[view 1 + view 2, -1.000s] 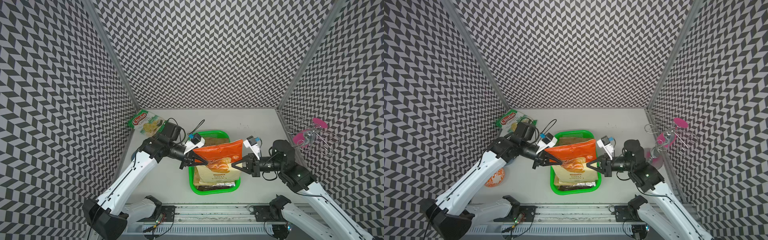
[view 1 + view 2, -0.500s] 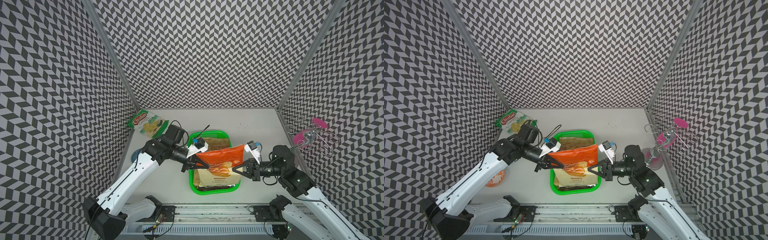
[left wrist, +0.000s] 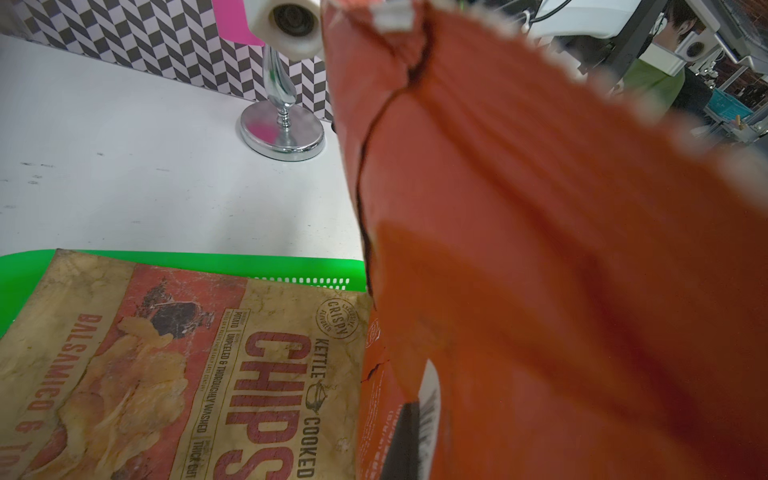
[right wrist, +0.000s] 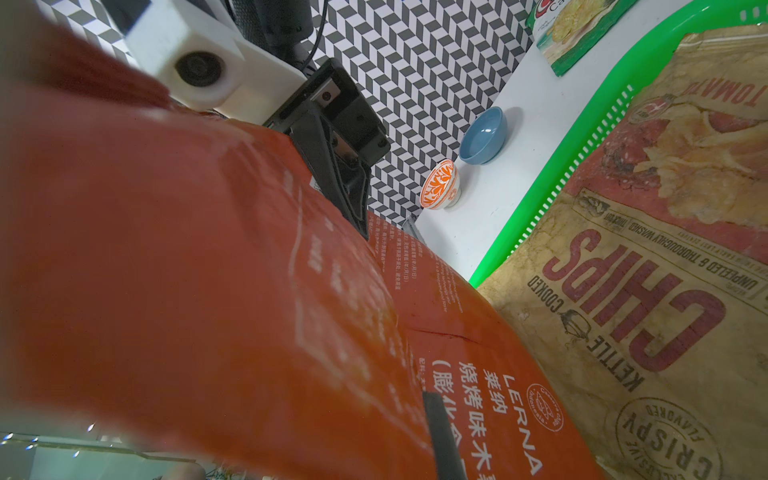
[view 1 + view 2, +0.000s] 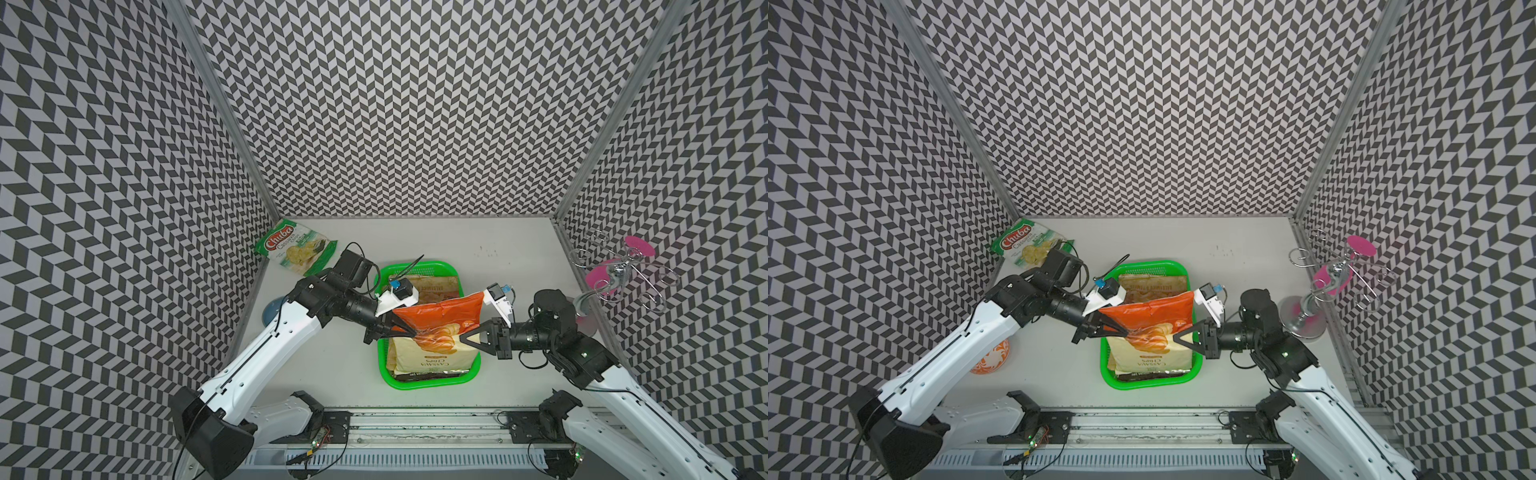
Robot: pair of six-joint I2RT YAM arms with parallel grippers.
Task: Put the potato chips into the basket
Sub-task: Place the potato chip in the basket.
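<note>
An orange bag of potato chips (image 5: 440,316) (image 5: 1150,316) hangs tilted over the green basket (image 5: 432,384) (image 5: 1142,383). My left gripper (image 5: 409,330) is shut on its left edge and my right gripper (image 5: 463,337) on its right edge. The orange bag (image 3: 540,249) (image 4: 208,270) fills about half of each wrist view, and one dark finger (image 4: 442,436) lies against it. Inside the basket lie tan CHIPS bags (image 5: 432,357) (image 3: 187,374) (image 4: 644,291), stacked. A green-white Chuba bag (image 5: 297,249) (image 5: 1025,245) lies at the back left corner of the table.
A blue bowl (image 5: 270,311) (image 4: 484,137) and an orange patterned bowl (image 5: 990,357) (image 4: 440,185) sit by the left wall. A chrome stand with pink discs (image 5: 615,274) (image 3: 282,129) stands by the right wall. Patterned walls close three sides.
Both grippers have come down with the orange bag, which still hangs tilted over the basket.
</note>
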